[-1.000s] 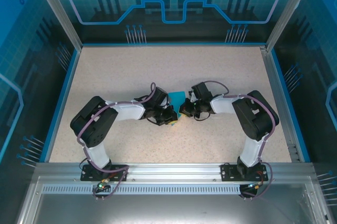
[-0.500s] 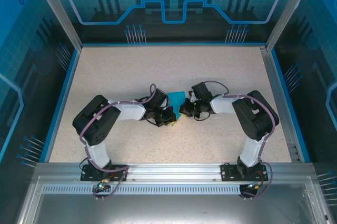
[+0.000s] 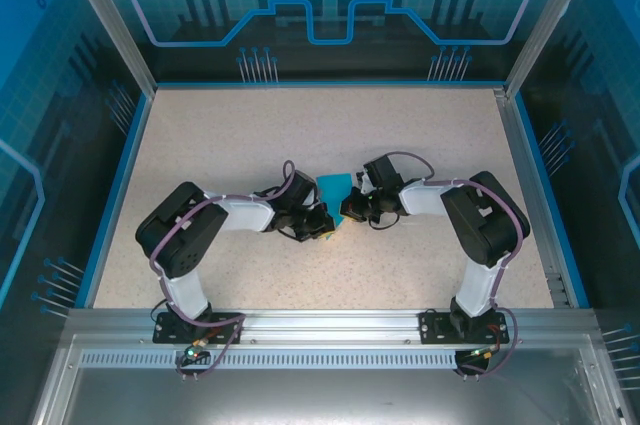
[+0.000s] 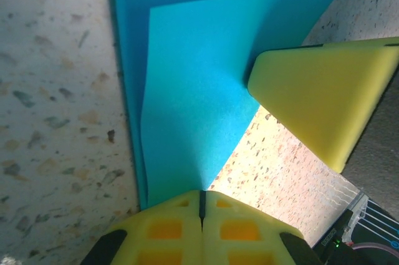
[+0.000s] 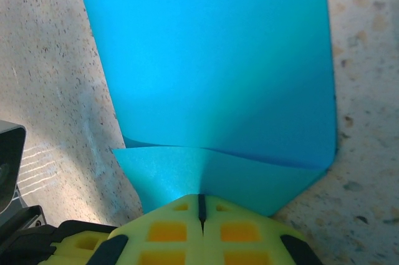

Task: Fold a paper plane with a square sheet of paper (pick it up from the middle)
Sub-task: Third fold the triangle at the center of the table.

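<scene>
Two closed hands (image 4: 201, 195) (image 5: 201, 199) on folded paper (image 5: 206, 59)

The sheet of paper (image 3: 336, 185) lies flat on the bench (image 3: 250, 135) near its middle, with a folded flap resting on top of its lower layer. The left tool (image 3: 326, 228) sits at the sheet's near-left corner and the right tool (image 3: 350, 211) at its near-right side. Their tips touch the paper and are just beside each other, at the edges of the sheet's near part.
</scene>
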Available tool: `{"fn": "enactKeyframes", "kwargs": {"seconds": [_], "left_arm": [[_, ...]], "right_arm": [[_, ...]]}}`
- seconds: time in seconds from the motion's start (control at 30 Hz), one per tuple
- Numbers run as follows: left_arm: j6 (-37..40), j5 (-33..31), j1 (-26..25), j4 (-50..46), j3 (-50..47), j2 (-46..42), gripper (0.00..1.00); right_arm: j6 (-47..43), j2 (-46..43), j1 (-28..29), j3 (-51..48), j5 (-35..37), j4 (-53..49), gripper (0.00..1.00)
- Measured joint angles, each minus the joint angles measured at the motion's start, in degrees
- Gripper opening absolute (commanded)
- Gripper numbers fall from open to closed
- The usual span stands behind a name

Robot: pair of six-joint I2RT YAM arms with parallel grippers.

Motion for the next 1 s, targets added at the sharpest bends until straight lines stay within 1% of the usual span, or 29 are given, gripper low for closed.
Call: {"fn": "enactKeyframes", "kwargs": {"seconds": [0.3, 0.57, 0.7, 0.87, 1.0], "left_arm": [[0.07, -0.17, 0.00, -0.70, -0.66, -0.85, 0.05], [0.44, -0.20, 0.00, -0.57, -1.25, -1.03, 0.02], [0.52, -0.11, 0.00, 0.39, -2.56, -1.77, 0.02], [2.67, 0.85, 0.07, -0.33, -2.80, -2.05, 0.03], [4.63, 1.18, 0.07, -3.43, -2.78, -3.04, 0.03]], "right_arm": [[-0.98, 0.11, 0.00, 0.00, -0.15, -0.02, 0.03], [-2.67, 0.11, 0.00, 0.46, -0.15, -0.98, 0.03], [-4.11, 0.11, 0.00, 1.92, 0.35, -4.22, 0.03], [-4.46, 0.33, 0.00, 2.67, 0.28, -6.14, 0.03], [-4.46, 0.61, 0.00, 3.13, 0.26, -6.91, 0.03]]}}
